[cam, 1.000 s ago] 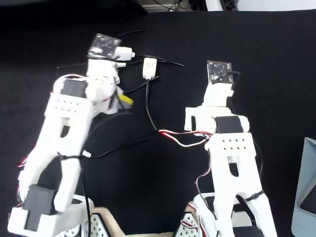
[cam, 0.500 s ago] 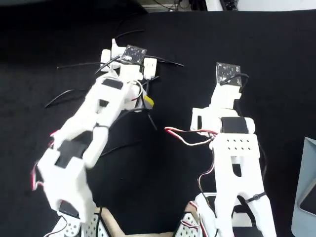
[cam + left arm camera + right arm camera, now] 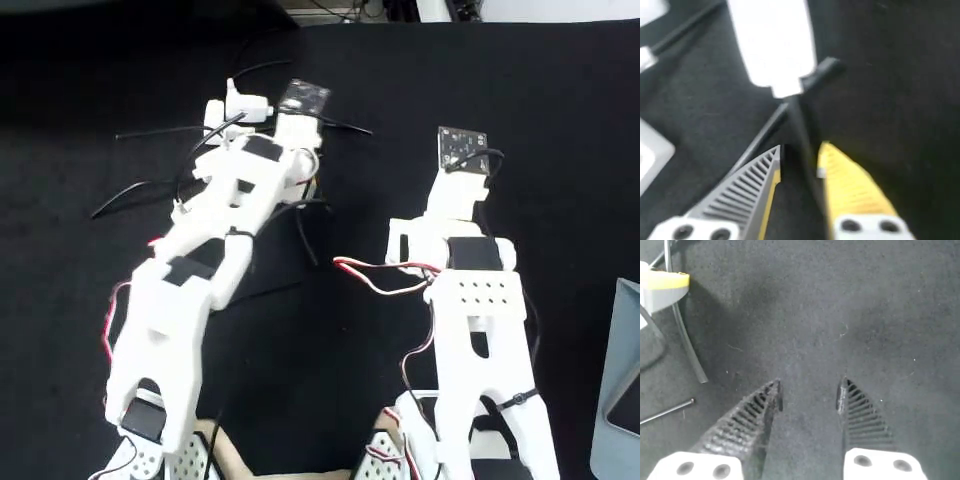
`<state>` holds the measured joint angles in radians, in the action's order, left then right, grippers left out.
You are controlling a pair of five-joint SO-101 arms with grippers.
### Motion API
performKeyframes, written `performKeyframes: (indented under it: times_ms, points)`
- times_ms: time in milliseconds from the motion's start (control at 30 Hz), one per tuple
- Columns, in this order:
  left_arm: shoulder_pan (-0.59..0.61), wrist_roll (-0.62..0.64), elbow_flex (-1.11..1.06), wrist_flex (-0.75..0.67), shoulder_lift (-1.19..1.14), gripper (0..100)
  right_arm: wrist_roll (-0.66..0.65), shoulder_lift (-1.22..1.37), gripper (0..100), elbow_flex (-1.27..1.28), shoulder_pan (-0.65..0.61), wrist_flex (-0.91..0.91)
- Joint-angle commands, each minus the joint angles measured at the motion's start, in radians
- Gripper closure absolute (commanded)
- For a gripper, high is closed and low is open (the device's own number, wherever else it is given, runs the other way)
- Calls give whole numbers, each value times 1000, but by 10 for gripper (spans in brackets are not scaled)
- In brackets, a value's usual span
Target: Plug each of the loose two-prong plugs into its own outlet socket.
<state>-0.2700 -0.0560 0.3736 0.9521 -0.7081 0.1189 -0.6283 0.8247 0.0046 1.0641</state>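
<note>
At twelve o'clock, the slightly open left claw (image 3: 799,152) straddles the cord (image 3: 792,117) behind the outlet (image 3: 777,45), apparently to grab it; the right claw (image 3: 808,390) gapes empty.

The white outlet block (image 3: 775,45) is blurred and cut off by the picture's edge; its slots cannot be made out. The black cable (image 3: 799,132) is blurred where it runs between the fingers (image 3: 752,182). A white piece (image 3: 649,155) is cut off and unidentifiable. The white plug (image 3: 245,106) is too small to show prongs. The grey object (image 3: 622,380) is cut off by the edge.
</note>
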Motion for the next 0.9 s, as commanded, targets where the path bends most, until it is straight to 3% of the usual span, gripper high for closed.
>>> performKeyframes:
  times_ms: [0,633,867]
  points:
    - [-39,-133,153,204,5,972,3,-36,822,-4,12,-14]
    - [-59,-135,894,813,5,972,3,-33,822,-2,14,-12]
    - [-22,-141,806,812,121,972,3,-31,822,1,14,-12]
